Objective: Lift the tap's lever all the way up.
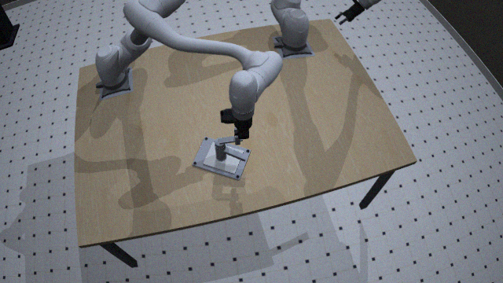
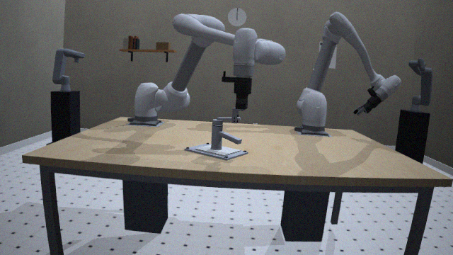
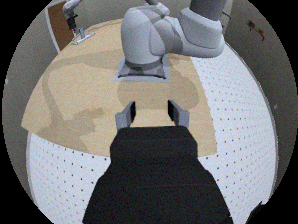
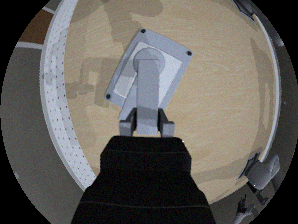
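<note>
The grey tap (image 1: 221, 152) (image 2: 216, 137) stands upright on its base plate (image 1: 200, 156) (image 4: 167, 44). Its spout (image 1: 235, 154) (image 2: 231, 137) slopes down to one side. Its flat lever (image 1: 227, 140) (image 2: 226, 119) (image 4: 147, 87) sticks out from the top of the body and looks about level in the exterior view. My right gripper (image 1: 238, 140) (image 2: 236, 120) (image 4: 147, 114) points straight down and is shut on the lever near its free end, one finger on each side. My left gripper (image 1: 339, 20) (image 2: 358, 112) (image 3: 151, 107) is open and empty, far from the tap, beyond the table's side.
The wooden table (image 1: 346, 130) (image 2: 318, 156) carries both arm bases (image 1: 115, 86) (image 1: 295, 47) along its back. The right arm reaches over the table to the tap. The left arm is folded out to the side. The tap's plate sits closer to the front table edge than to the bases.
</note>
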Tool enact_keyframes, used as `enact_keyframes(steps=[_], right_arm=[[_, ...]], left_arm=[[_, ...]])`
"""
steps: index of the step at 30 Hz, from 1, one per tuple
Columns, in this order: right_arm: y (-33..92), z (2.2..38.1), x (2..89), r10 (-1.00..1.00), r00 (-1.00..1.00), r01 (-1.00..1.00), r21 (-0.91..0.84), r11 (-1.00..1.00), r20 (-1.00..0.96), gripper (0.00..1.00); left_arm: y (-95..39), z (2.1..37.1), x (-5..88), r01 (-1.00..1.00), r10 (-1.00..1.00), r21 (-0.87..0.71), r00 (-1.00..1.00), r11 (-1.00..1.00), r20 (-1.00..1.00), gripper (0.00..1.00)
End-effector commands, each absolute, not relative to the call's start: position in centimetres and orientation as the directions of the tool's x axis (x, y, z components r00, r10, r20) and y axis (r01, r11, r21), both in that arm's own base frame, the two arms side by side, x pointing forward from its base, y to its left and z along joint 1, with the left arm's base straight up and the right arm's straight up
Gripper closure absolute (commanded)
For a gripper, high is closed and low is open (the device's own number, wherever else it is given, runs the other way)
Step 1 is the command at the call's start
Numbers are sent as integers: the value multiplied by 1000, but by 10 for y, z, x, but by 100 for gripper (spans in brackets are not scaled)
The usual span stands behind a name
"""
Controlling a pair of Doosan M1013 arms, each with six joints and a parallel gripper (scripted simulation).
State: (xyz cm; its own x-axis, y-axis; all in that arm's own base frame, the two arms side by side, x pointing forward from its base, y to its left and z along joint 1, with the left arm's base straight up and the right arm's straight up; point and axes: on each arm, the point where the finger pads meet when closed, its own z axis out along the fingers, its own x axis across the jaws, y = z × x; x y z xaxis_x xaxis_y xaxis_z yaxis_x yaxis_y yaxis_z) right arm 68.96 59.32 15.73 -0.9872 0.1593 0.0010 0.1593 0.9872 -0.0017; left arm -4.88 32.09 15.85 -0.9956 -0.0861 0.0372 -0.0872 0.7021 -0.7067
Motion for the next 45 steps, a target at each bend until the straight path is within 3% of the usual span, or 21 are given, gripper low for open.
enact_keyframes(steps=[1,14,45], right_arm=[[592,164,690,159,-987,159,0,987,0,100],[583,182,688,159,-987,159,0,987,0,100],[583,183,688,159,-987,159,0,987,0,100]], left_arm=[[321,159,-49,-87,-86,-706,-996,703,38,0],[321,159,-49,-87,-86,-706,-996,703,38,0],[321,159,-49,-87,-86,-706,-996,703,38,0]])
